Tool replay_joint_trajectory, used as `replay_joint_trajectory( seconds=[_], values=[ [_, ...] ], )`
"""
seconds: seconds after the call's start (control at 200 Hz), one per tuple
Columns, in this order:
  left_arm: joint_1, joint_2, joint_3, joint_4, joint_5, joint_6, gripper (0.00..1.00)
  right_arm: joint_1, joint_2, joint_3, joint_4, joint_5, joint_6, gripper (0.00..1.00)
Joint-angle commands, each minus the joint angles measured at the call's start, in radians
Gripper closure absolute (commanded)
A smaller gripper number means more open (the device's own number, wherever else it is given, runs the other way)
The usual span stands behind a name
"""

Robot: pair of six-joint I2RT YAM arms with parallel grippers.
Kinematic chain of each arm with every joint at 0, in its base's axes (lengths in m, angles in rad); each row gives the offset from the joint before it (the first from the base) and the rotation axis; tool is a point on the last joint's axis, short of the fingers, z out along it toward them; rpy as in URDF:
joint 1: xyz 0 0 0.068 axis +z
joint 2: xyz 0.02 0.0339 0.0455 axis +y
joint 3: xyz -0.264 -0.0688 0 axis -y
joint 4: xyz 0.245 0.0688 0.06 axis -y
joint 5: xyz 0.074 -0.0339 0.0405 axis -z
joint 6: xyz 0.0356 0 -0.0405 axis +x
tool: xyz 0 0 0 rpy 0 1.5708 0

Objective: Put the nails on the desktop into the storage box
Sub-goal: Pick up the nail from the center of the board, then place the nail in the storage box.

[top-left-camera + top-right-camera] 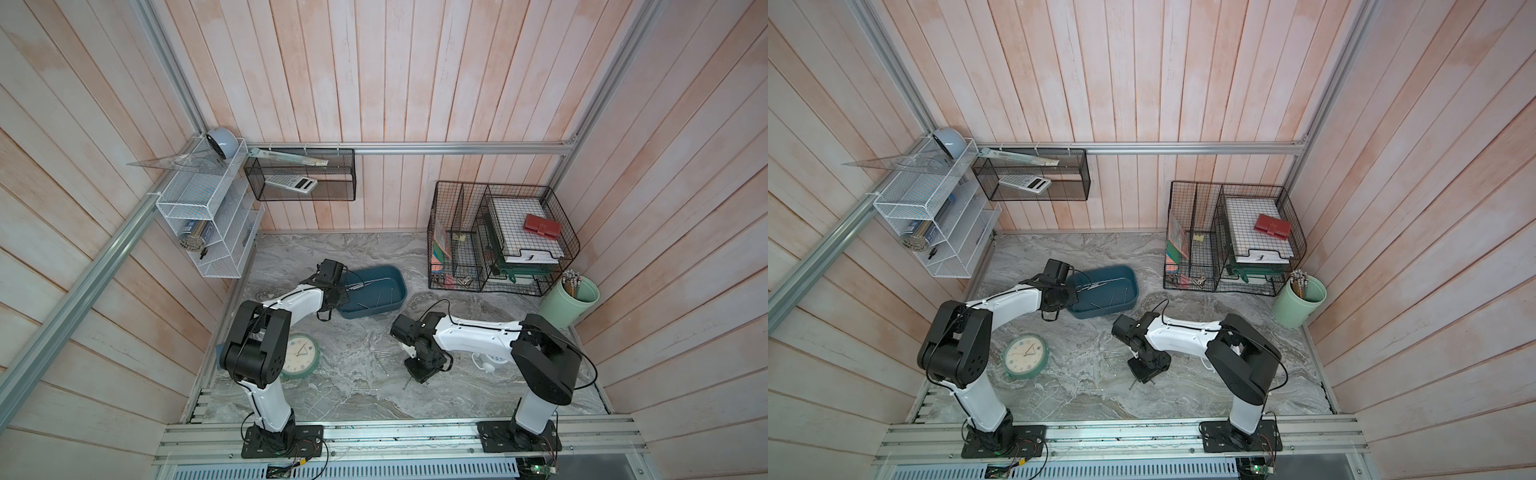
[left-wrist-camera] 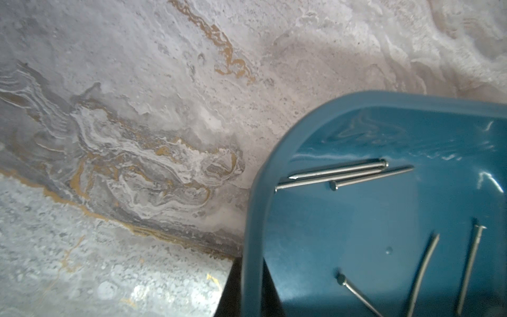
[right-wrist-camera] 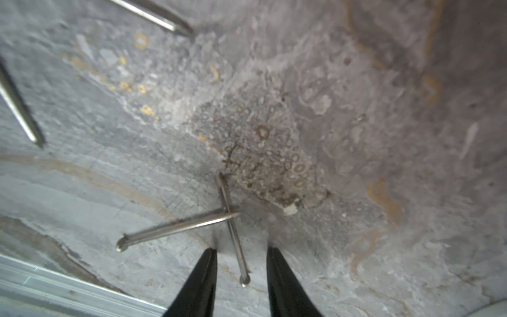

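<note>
Two crossed nails (image 3: pixel 227 212) on desk (image 3: pixel 356 109), lower centre, straddled by right gripper (image 3: pixel 241 249), spread apart; left gripper (image 1: pixel 335 297) clenched on box (image 2: pixel 384 100) rim, lower right.

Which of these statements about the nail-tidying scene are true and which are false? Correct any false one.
1. Several nails already lie inside the storage box. True.
2. The right claw is clamped on a nail. False: its fingers stand apart, with a loose nail lying between them on the desktop.
3. A round clock lies flat near the left arm. True.
4. The mint-green cup is empty. False: it holds pencils.
5. No nails remain on the desktop. False: several stray nails lie there.
</note>
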Motion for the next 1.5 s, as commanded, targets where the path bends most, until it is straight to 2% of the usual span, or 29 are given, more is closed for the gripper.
replay_joint_trajectory(
  seconds=[0.0, 0.165, 0.31, 0.56, 0.73, 0.87, 1.015, 1.185, 1.305, 1.43, 1.495],
  values=[
    [-0.016, 0.063, -0.051, -0.086, 0.045, 0.015, 1.00, 0.016, 0.036, -0.001, -0.001, 0.040, -0.007, 0.66],
    [-0.016, 0.062, -0.054, -0.089, 0.038, 0.019, 1.00, 0.020, 0.109, 0.001, -0.010, 0.065, -0.014, 0.79],
    [-0.015, 0.067, -0.050, -0.091, 0.038, 0.019, 1.00, 0.020, 0.124, 0.018, -0.007, 0.087, -0.022, 1.00],
    [-0.015, 0.067, -0.040, -0.098, 0.039, 0.022, 1.00, -0.011, 0.145, 0.083, -0.027, 0.143, -0.049, 1.00],
    [-0.016, 0.065, -0.038, -0.104, 0.042, 0.026, 1.00, -0.083, 0.067, 0.130, -0.076, 0.190, -0.085, 1.00],
    [-0.016, 0.061, -0.041, -0.103, 0.048, 0.028, 1.00, -0.121, -0.027, 0.223, -0.106, 0.158, -0.126, 1.00],
    [-0.016, 0.059, -0.045, -0.099, 0.061, 0.029, 1.00, -0.149, -0.037, 0.368, -0.123, 0.120, -0.151, 1.00],
    [-0.016, 0.050, -0.046, -0.101, 0.061, 0.030, 1.00, -0.176, 0.070, 0.614, -0.138, 0.059, -0.166, 1.00],
    [-0.016, 0.047, -0.043, -0.099, 0.064, 0.029, 1.00, -0.210, 0.198, 0.775, -0.149, -0.014, -0.176, 1.00],
    [-0.016, 0.048, -0.040, -0.100, 0.066, 0.029, 1.00, -0.256, 0.354, 0.938, -0.187, -0.150, -0.183, 1.00],
    [-0.016, 0.048, -0.039, -0.104, 0.062, 0.030, 1.00, -0.268, 0.421, 1.001, -0.207, -0.163, -0.182, 1.00]
  ],
)
